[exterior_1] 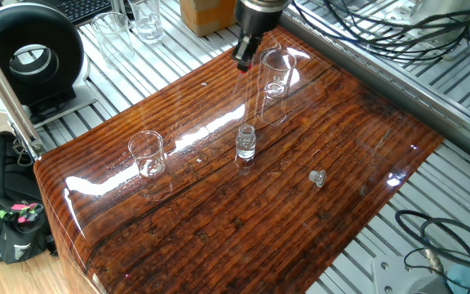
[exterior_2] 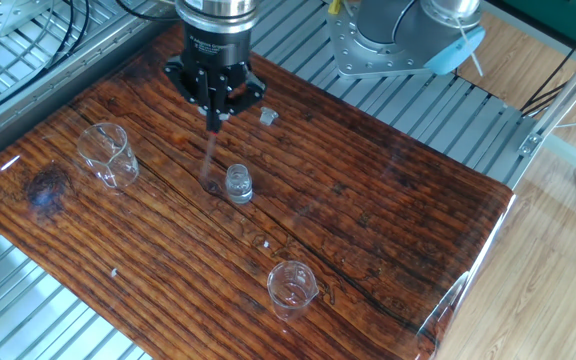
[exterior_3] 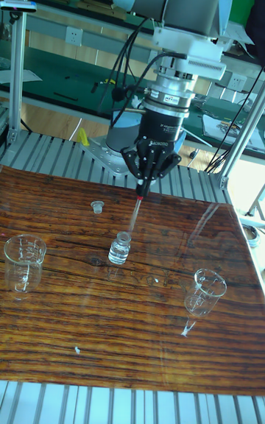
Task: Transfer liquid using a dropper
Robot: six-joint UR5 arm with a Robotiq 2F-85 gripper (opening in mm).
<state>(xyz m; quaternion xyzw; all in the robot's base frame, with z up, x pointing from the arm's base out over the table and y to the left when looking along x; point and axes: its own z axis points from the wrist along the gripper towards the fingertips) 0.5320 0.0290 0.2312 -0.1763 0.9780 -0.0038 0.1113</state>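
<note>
The gripper, just above the middle of the tall fixed view, has its fingers pinched together on the red bulb end of the dropper. The thin clear tube hangs from it, slanting down toward the mouth of the small vial near the centre of the table. The tip is well above the vial and off to one side of its opening. One beaker stands at the left edge, another beaker at lower right, and a small cap lies behind the vial. This looks like the delivery step. Next, the tip needs centring over the narrow neck, then a straight descent and a gentle squeeze.
</note>
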